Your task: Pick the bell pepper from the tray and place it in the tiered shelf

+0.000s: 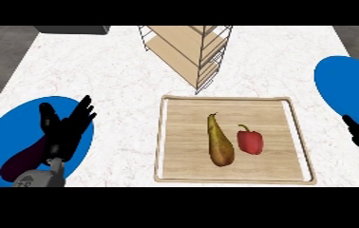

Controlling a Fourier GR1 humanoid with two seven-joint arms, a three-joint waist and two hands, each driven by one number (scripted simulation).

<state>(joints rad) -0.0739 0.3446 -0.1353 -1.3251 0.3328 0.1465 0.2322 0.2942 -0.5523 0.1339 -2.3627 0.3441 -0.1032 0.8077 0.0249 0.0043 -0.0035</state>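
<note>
Head view: bell pepper [250,142] on tray [298,127] likely light, smooth, slippery; grasp across its body. Left hand [67,127] open, empty; right hand [351,128] unclear.

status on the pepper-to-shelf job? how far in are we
Done: nothing visible. The red bell pepper lies on the wooden tray, right of the pear. In hand: nothing; the left hand rests open over the blue plate at lower left, and only a bit of the right hand shows at the right edge. Left: grasp the pepper, lift it, place it in the tiered shelf behind the tray.
</note>
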